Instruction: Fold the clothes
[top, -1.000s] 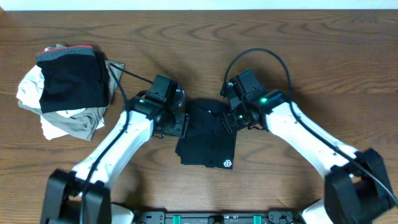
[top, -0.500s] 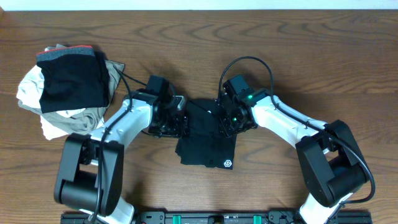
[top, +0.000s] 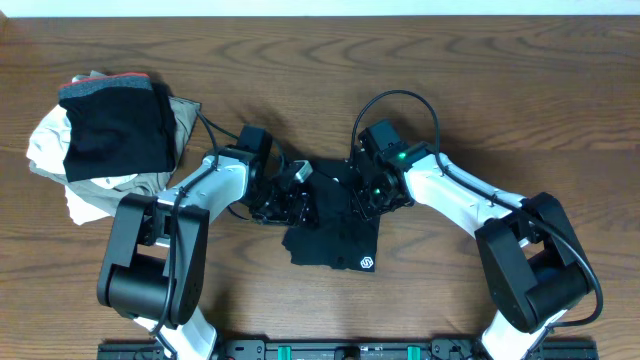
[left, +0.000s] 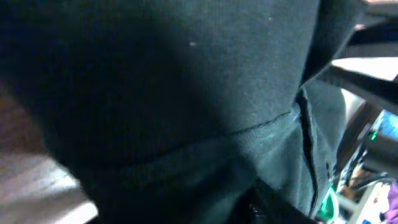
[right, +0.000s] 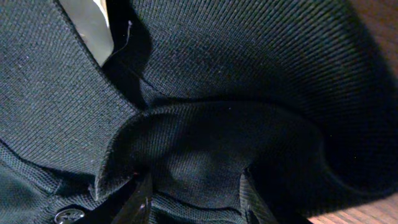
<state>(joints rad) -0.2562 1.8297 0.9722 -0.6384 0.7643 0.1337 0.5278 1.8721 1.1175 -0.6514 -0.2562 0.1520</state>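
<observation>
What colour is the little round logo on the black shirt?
White. The logo on the black shirt shows best in the overhead view.

Dark wood-grain table (top: 520, 90), pale strip (top: 320, 6) beyond

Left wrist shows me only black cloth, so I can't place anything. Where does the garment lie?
Observer: Overhead, the garment lies bunched mid-table, between the left gripper and right gripper.
Operator: Does the right one have cloth?
Observer: Its wrist view shows a fold standing between its fingers.
Operator: Anything else nearby?
Observer: A pile of clothes sits on the left arm's side, apart from the garment.
</observation>
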